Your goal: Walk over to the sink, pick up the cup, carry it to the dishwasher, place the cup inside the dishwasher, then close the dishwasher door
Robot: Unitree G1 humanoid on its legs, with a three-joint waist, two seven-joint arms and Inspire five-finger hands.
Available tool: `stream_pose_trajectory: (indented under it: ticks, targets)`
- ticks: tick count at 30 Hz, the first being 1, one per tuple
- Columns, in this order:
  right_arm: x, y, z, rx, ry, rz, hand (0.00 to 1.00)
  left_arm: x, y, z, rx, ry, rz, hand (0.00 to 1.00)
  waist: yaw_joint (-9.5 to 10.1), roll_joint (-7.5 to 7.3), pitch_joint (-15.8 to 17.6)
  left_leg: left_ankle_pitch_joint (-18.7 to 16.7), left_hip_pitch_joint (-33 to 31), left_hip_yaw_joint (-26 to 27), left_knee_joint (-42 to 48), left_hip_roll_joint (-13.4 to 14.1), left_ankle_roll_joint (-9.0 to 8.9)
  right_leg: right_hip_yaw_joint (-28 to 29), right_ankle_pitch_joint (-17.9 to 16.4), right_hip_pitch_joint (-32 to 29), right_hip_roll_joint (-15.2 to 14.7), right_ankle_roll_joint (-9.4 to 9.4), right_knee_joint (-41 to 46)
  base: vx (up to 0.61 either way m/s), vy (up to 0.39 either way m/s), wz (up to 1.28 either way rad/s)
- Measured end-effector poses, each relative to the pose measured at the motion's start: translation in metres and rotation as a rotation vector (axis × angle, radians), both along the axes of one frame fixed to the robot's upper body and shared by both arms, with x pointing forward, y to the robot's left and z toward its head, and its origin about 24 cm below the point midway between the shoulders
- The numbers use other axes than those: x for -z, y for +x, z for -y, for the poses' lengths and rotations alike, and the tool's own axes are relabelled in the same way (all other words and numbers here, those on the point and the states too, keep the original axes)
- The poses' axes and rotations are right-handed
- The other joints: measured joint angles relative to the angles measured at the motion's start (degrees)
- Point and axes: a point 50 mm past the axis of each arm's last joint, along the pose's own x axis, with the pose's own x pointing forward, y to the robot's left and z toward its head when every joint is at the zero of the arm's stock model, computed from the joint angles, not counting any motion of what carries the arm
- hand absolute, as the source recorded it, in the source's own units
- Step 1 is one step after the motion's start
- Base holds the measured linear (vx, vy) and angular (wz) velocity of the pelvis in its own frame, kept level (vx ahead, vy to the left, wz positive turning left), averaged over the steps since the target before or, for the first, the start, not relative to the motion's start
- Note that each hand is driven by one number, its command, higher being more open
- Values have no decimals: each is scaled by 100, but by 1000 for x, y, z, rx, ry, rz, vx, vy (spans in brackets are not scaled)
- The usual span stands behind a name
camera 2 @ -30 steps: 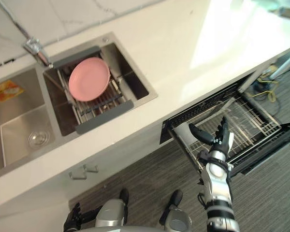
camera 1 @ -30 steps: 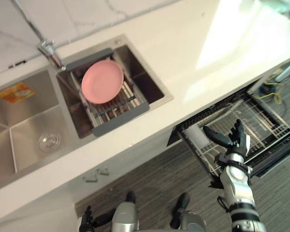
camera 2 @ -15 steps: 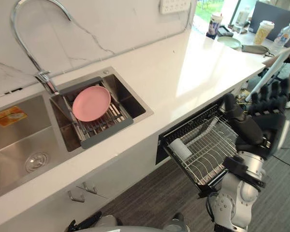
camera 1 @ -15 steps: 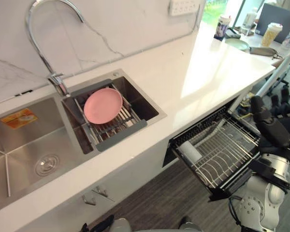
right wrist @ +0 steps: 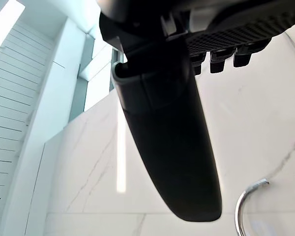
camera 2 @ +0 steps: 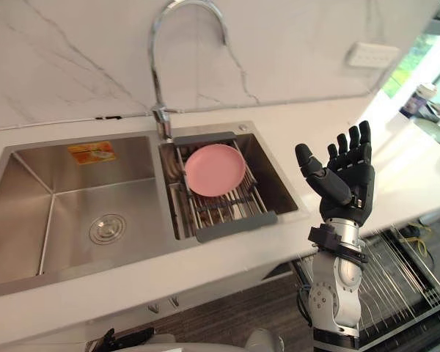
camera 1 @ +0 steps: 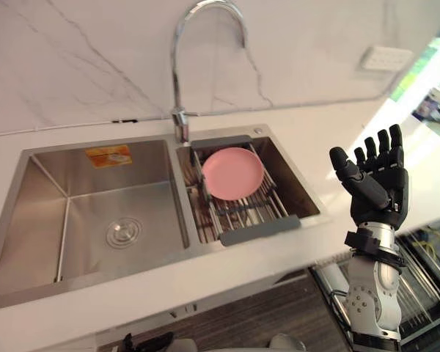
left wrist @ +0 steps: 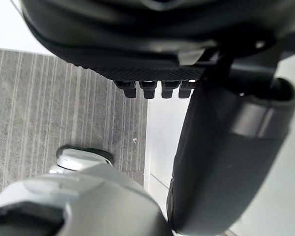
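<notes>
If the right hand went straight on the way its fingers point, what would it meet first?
Probably the marble wall. The right hand is open, fingers straight, raised beside the sink; its wrist view looks past them at the wall, the faucet off that line. Depth is unclear.

No words or numbers can be read anywhere. An orange and yellow sticker (camera 1: 108,155) is stuck on the back wall of the left sink bowl (camera 1: 44,220). Some print is seen on the sticker, but it is too small to be made out.
</notes>
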Motion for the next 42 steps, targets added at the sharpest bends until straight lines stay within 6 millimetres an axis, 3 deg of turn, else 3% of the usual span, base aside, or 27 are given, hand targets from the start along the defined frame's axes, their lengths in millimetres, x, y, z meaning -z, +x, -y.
stream_pose_trajectory:
  ticks: [1, 3, 5, 9, 10, 11, 21, 24, 27, 30, 35, 42]
  targets:
    - [-1, -1, 2, 0, 3, 3, 100, 0, 2, 0, 12, -2, 4, 100, -3, -22, -14, -10, 14, -86, 3, -35, -25, 93, 10, -97, 98, 6, -85, 264, -145, 108]
    - [-2, -2, 10, 2, 39, 21, 100, -1, 2, -6, 34, 7, 0, 100, 19, -172, -95, -176, 111, -225, 98, -214, -271, -63, 463, -133, 215, -67, -795, 293, -208, 78]
    - [-1, 0, 13, -22, 97, 37, 100, 0, 1, -5, 34, 15, -21, 100, 6, 26, -132, -203, 50, -173, 147, -8, -354, -112, 453, 24, 366, -64, -1028, 233, -143, 29]
    - [9, -3, 19, -13, 151, 4, 100, 0, -8, -13, 56, 36, -52, 100, 15, 76, -78, -154, 363, 39, -101, 160, -433, -174, 401, 309, 528, -146, -1131, 156, -89, 8]
    - [9, -4, 19, -10, 151, 1, 100, 0, -8, -13, 64, 40, -55, 100, 20, 73, -65, -148, 482, 63, -217, 171, -435, -172, 395, 380, 532, -143, -1134, 24, 4, 8]
    - [20, -9, 4, -158, 106, 1, 100, 1, 4, 0, 103, 13, -19, 100, 42, 5, 84, 25, 412, 270, -472, 2, -327, -11, 948, 564, 480, -26, -2022, 0, 0, 0]
    - [16, -6, 5, -165, 79, 1, 100, 0, 7, 1, 130, 26, 3, 100, 105, 26, 114, 181, 292, 87, -513, -38, -343, -286, 1018, 613, 406, -28, -2191, -10, -12, 12]
    - [9, 0, 8, -201, -54, -32, 100, 0, 9, 1, 159, 44, 0, 100, 117, 23, 116, 290, 312, 122, -674, -27, -376, -303, 1285, 736, 472, -82, -2662, -21, -36, -5]
    - [-5, 9, 19, -245, -430, -128, 100, -2, 13, -1, 231, 76, 0, 100, 116, 15, 122, 307, 398, 340, -755, 72, -421, -174, 1512, 874, 617, -128, -3132, -29, -51, -27]
    - [-13, 17, 27, -231, -662, -190, 100, -2, 16, -4, 286, 88, -26, 100, 61, -4, 134, 299, 533, 577, -822, 188, -489, -19, 1455, 866, 744, -167, -3134, -20, -64, -40]
    - [-15, 21, 36, -251, -833, -271, 100, -2, 12, -11, 284, 99, -59, 100, 5, -9, 137, 297, 603, 849, -888, 305, -571, -67, 1490, 787, 828, -213, -3132, 3, -44, -27]
    - [3, 25, 21, -375, -994, -369, 100, -3, 11, -17, 277, 101, -84, 100, 16, -90, 177, 285, 672, 1006, -905, 356, -607, 51, 1582, 790, 902, -268, -3109, -9, 4, -10]
